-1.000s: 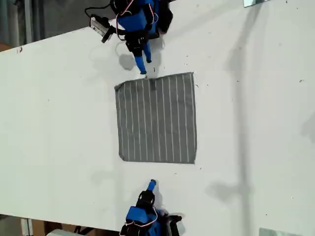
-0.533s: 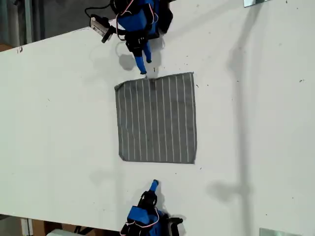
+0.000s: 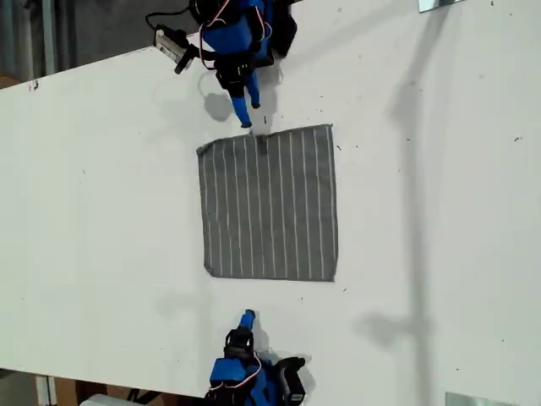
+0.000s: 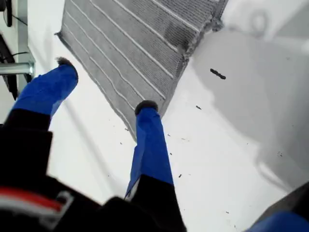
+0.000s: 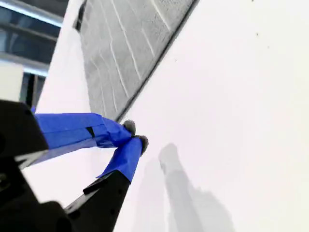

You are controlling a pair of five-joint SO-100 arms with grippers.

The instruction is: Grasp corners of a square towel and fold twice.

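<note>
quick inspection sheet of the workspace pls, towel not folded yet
surface: white table, a few dark specks
job's things: towel flat, unfolded; one corner slightly curled
clutter: nothing seen
grippers: my first gripper open at a towel edge; my second gripper shut, short of the opposite edge
cables: black cable looped beside the first arm
surroundings: dark floor past the table, exterior view's top left
</note>
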